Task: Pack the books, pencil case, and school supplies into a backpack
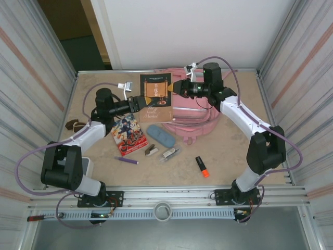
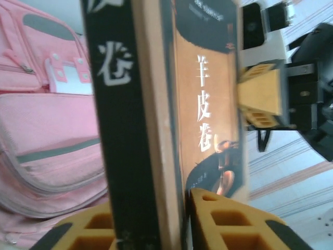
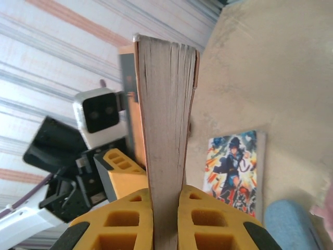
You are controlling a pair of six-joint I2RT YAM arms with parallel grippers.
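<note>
Evidently the dark book (image 1: 155, 99) is gripped from two sides at once. The left end effector (image 1: 139, 103) is closed on its spine edge, and in the left wrist view its yellow pads (image 2: 205, 208) are seen pressed against the front and back covers. The right end effector (image 1: 177, 87) is clamped shut on the opposite edge, where the page block is pinched tight. The book is held raised above the bench (image 1: 234, 151), cover facing up, over the left end of the pink backpack (image 1: 195, 117), which is laid near the back wall. The anime-cover book (image 1: 128, 135) is laid flat on the bench, just beside the blue-grey pencil case (image 1: 161, 136). Nearer the arm bases, the purple pen (image 1: 127, 160), the stapler-like piece (image 1: 151, 151), the clip-like piece (image 1: 169, 153) and the orange highlighter (image 1: 202, 166) are spread out on the bench
</note>
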